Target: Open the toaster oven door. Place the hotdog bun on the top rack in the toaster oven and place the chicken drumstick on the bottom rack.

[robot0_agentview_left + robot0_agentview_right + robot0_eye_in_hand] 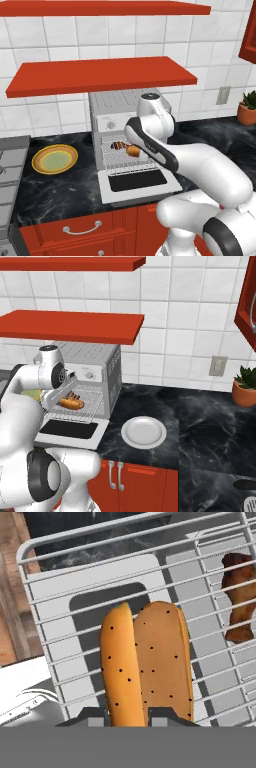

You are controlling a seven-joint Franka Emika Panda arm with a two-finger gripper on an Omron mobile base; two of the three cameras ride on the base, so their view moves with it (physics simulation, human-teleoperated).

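Two fingertips of the gripper (128, 716) are seen partly closed around the hotdog bun (147, 662), held over a pulled-out rack (75, 577) beside the chicken drumstick (239, 599). Bun placement appears underway; release is probably called for next, once the level is confirmed.

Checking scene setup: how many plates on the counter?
2. Yellow plate left of the oven, near the stove; white plate right of it, near the counter's front edge. The arm may hide others.

Light was bright, even and flat, as in a rendering, with no glare. The red shelf (102, 75) cast no visible shadow on the tiles beneath it. Edges looked slightly soft and pixelated, and nothing was blurred.
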